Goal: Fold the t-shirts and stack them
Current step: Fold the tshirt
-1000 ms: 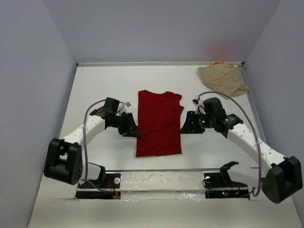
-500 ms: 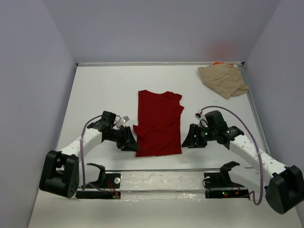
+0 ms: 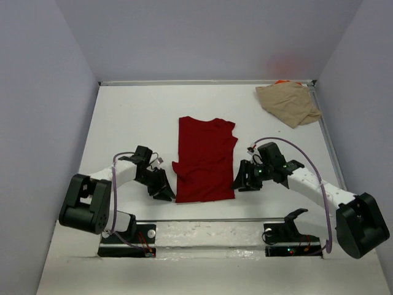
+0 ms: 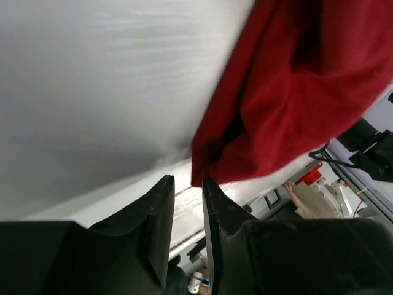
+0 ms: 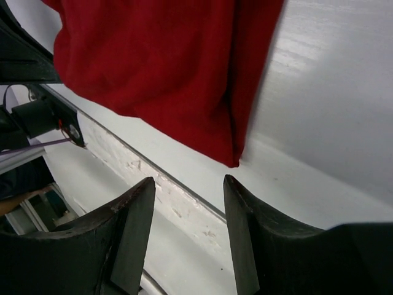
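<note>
The dark red t-shirt [image 3: 206, 160] lies flat mid-table, folded into a long strip, with a small flap sticking out on its left edge. My left gripper [image 3: 168, 195] sits at its near left corner. In the left wrist view the jaws [image 4: 187, 179] stand narrowly apart and empty, the red corner [image 4: 270, 117] just past the tips. My right gripper [image 3: 237, 184] is by the near right corner, open and empty [image 5: 187, 179], with the red corner [image 5: 184, 80] just ahead. The tan t-shirt [image 3: 287, 103] lies crumpled at the back right, with a sliver of orange fabric [image 3: 281, 82] behind it.
Grey walls enclose the table on three sides. A metal rail [image 3: 209, 220] runs along the near edge just below the red shirt, in front of the arm bases. It also shows in the right wrist view [image 5: 178, 203].
Both grippers slid toward the near edge along the red shirt's sides, ending at its near corners. A small flap appeared on the shirt's left edge.
</note>
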